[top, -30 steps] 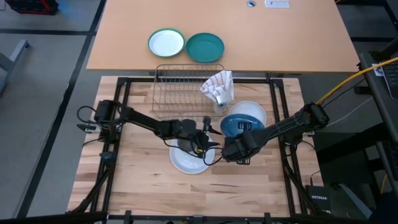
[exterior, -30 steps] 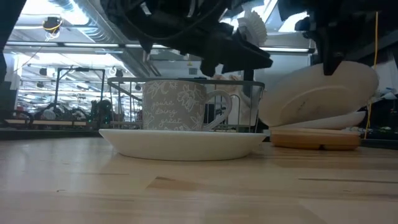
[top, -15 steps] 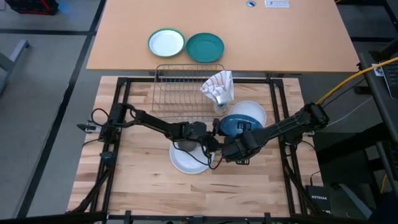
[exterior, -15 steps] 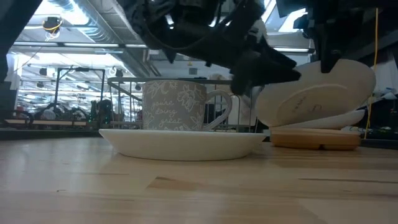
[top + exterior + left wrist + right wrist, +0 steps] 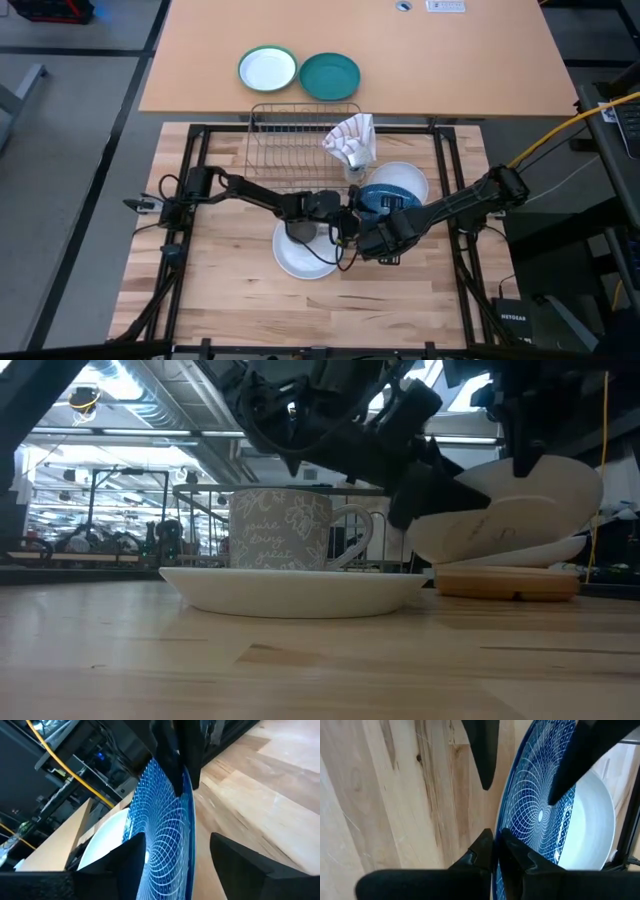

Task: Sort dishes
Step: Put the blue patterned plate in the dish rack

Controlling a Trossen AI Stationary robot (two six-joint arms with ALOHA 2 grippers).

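Note:
The dark blue patterned plate (image 5: 388, 200) stands tilted over a white plate (image 5: 412, 177) right of centre. In the low view its pale underside (image 5: 510, 510) shows above a tan plate (image 5: 510, 583). My right gripper (image 5: 495, 837) is shut on its rim. My left gripper (image 5: 177, 842) is open, with one finger on each side of the same rim (image 5: 187, 827); I cannot tell whether they touch it. A grey mug (image 5: 285, 528) stands upright on another white plate (image 5: 305, 255). My right gripper pinches the blue plate's rim (image 5: 503, 826) between its two fingers, on the plate's near-left edge, one finger on the patterned face and one on the underside. The held edge is raised; the plate leans with its far side on the white plate below.
A wire dish rack (image 5: 300, 140) stands at the back of the work table, with a cloth in a glass (image 5: 352, 142) at its right end. A green-rimmed white plate (image 5: 268, 68) and a teal plate (image 5: 330, 75) lie on the far table.
My left gripper has gone toward the table's right edge and has come down to the blue plate's rim beside my right gripper. The mug and its plate have stayed put.

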